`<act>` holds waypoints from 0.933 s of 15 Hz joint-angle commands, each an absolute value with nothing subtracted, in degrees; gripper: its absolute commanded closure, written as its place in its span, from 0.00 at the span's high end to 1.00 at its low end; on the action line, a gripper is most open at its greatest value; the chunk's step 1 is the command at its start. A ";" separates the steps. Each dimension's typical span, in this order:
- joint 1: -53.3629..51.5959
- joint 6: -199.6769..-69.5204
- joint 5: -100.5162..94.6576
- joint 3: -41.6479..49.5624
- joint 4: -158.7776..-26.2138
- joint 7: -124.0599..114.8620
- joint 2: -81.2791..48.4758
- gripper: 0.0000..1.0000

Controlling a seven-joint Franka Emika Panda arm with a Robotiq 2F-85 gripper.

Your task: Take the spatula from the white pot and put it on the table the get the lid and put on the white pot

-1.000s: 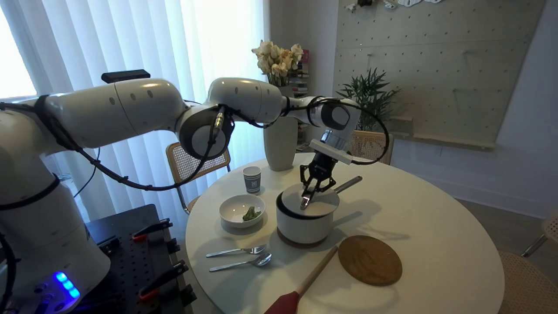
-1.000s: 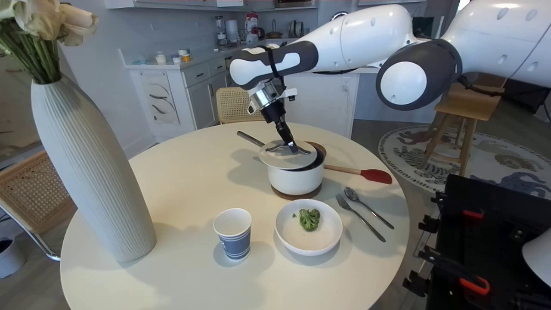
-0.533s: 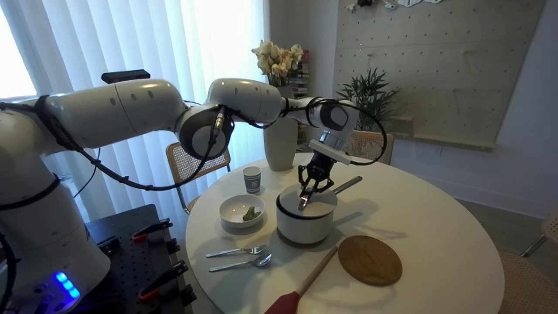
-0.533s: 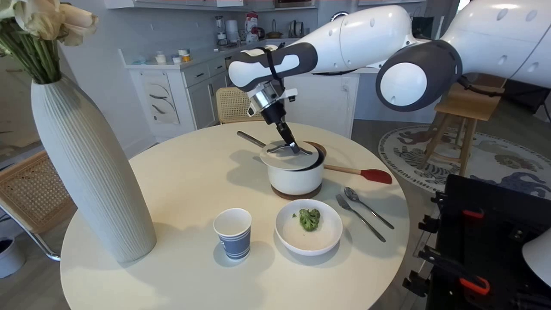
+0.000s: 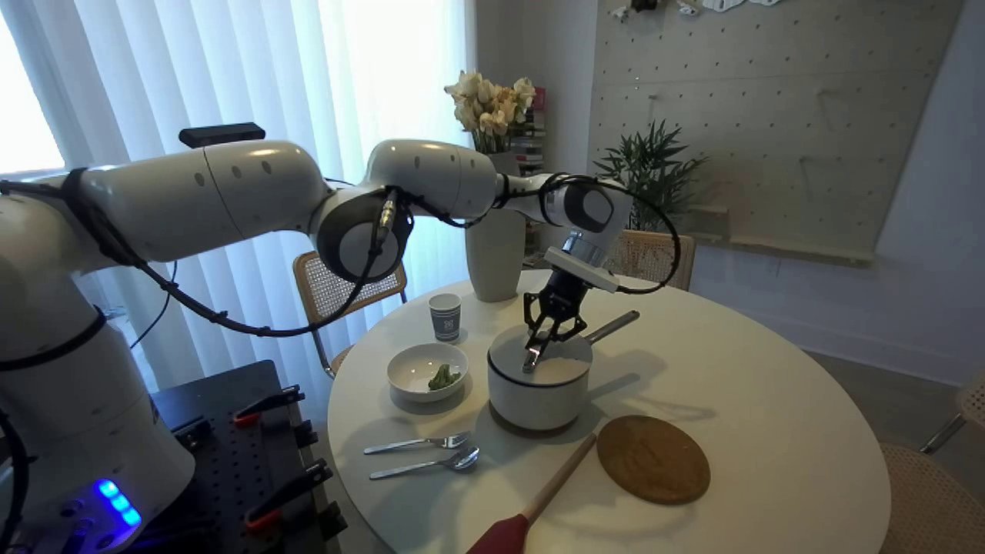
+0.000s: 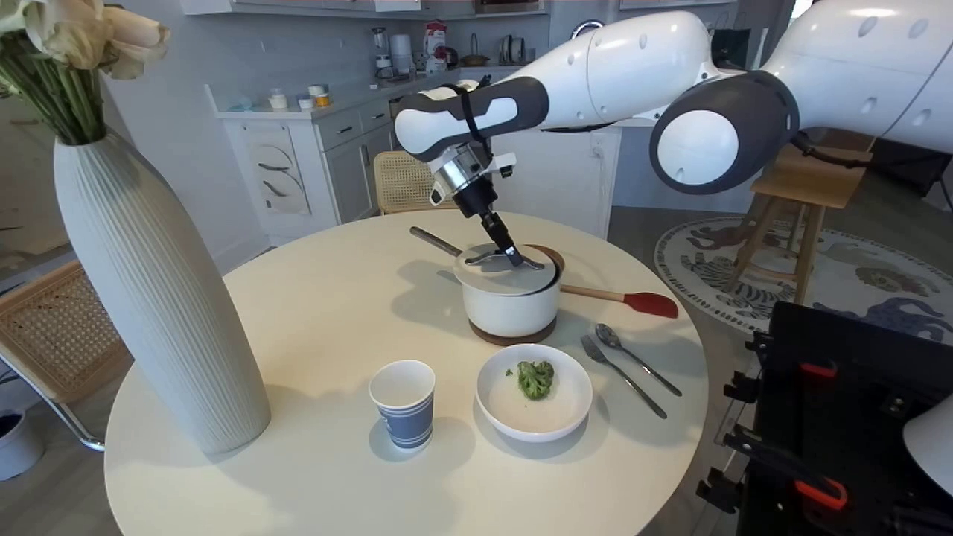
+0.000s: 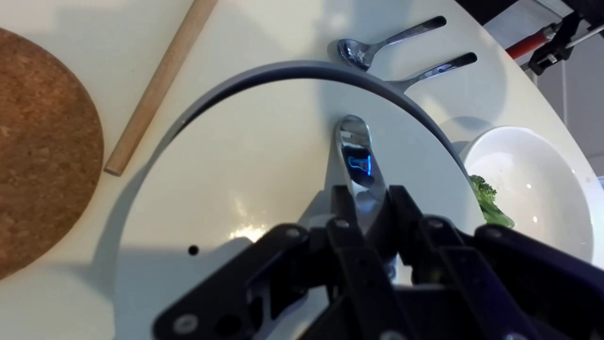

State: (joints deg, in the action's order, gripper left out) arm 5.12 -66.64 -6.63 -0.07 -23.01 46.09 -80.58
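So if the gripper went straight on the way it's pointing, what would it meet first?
Probably the top of the lid, beneath the metal handle the gripper clasps; any gap between gripper and lid is hard to judge.

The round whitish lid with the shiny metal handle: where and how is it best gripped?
Probably near the middle of its shiny metal handle, from above, squeezing across the narrow width. The handle is a long, slim strip on top, while the round whitish lid around it looks broad and smooth, with little to pinch. The black tool grips the handle across that width.
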 commanded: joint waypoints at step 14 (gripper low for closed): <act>4.40 -62.36 -10.75 1.85 -18.35 48.38 -84.00 0.06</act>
State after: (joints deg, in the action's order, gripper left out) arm 4.53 -64.35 -10.95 0.93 -21.79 46.19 -81.66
